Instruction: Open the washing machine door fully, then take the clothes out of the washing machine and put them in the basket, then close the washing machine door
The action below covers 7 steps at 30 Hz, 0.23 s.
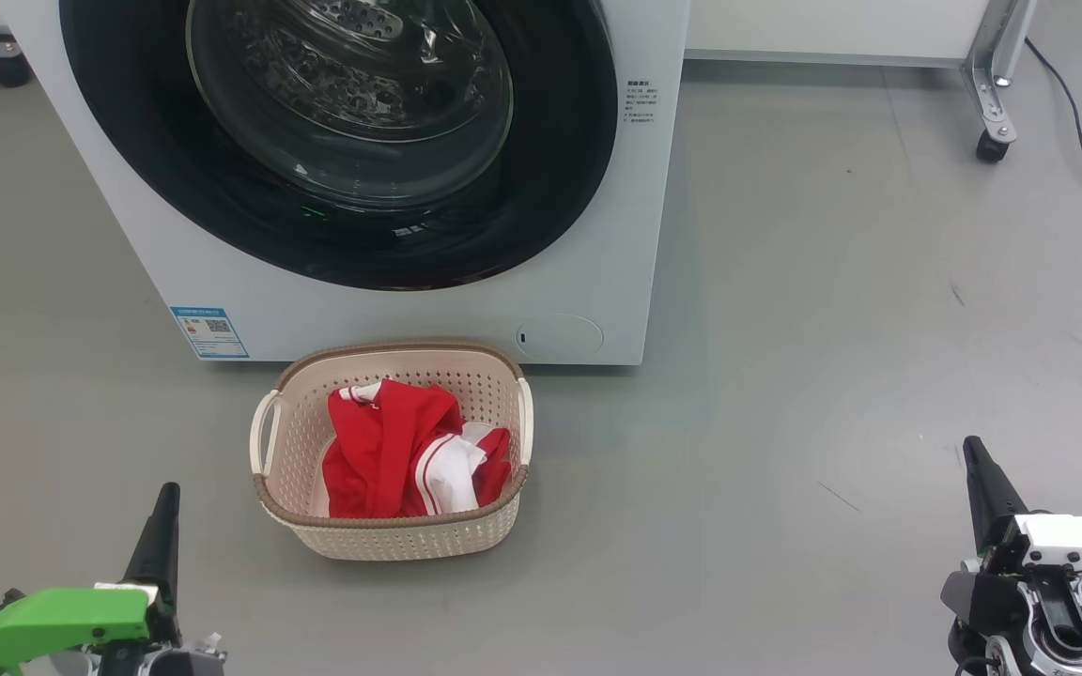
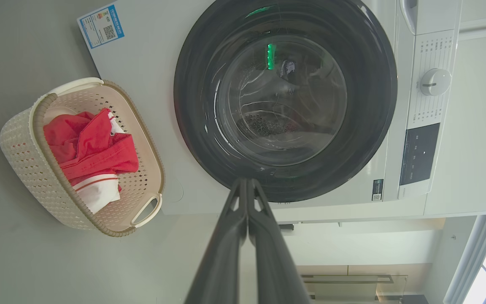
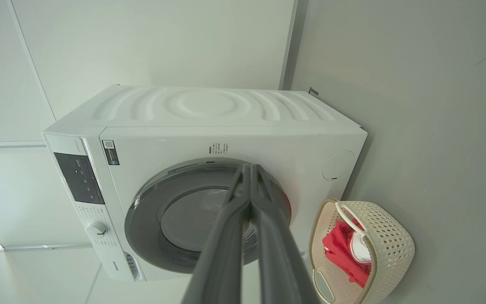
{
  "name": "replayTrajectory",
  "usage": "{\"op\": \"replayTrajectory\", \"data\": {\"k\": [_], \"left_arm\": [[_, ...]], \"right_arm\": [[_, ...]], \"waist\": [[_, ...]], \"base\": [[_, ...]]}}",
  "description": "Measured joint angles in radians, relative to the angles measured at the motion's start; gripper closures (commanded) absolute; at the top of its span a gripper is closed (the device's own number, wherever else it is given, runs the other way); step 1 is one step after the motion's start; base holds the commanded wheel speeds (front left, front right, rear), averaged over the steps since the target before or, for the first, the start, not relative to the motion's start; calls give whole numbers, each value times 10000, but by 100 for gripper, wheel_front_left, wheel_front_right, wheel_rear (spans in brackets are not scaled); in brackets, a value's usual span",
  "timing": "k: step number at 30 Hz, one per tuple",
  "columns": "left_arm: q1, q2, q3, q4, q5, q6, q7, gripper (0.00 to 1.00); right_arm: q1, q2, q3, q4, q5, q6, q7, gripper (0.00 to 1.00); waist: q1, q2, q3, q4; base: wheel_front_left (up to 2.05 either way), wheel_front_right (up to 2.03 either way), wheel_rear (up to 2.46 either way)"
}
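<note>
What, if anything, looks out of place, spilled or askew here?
Nothing stands out. The door is shut on the washer, the basket stands upright before it, and the clothes lie bunched inside, none hanging out or on the floor. The left gripper and right gripper are shut and empty.

Grey smooth floor (image 1: 785, 376), a few dark scuffs. White washing machine (image 1: 391, 319) stands on it, cream basket (image 1: 391, 535) on the floor just in front of its base. Top right: metal frame leg (image 1: 994, 113) on a caster, black cable (image 1: 1081, 141) trailing over the floor beside it
</note>
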Motion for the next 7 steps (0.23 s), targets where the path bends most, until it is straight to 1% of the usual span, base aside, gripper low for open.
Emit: {"op": "replayTrajectory", "data": {"k": [7], "left_arm": [[-1,-2,8,-2,0,0,2,100]], "right_arm": [[-1,0,-8,0,0,0,0,100]], "waist": [[0,0,0,0]], "base": [[0,0,0]]}}
